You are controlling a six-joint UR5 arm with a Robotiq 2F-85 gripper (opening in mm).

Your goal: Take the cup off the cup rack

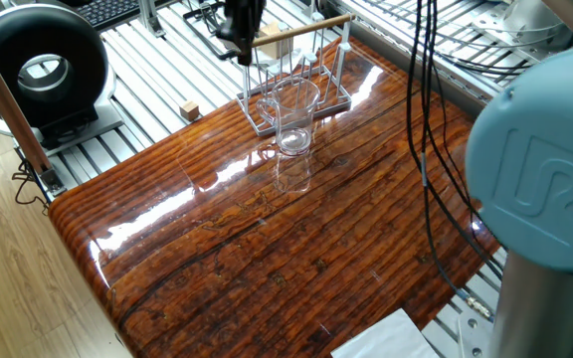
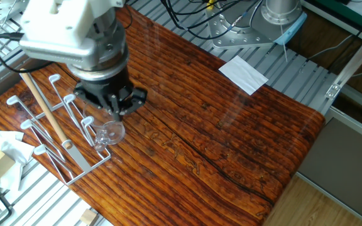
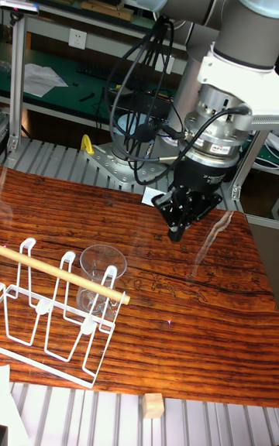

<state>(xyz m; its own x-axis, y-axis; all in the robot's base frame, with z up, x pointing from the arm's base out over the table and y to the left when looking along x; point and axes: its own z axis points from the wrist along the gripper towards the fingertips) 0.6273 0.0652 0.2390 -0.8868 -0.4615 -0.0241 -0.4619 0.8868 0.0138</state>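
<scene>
In one fixed view the cup (image 1: 294, 117) stands upright at the cup rack (image 1: 296, 75); the other fixed view shows the gripper (image 2: 116, 110) above it, empty, finger spread unclear; the tall fixed view suggests rising.

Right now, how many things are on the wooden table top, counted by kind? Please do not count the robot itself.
Clear cup: 1
Cup rack: 1
White sheet of paper: 1
Total: 3
</scene>
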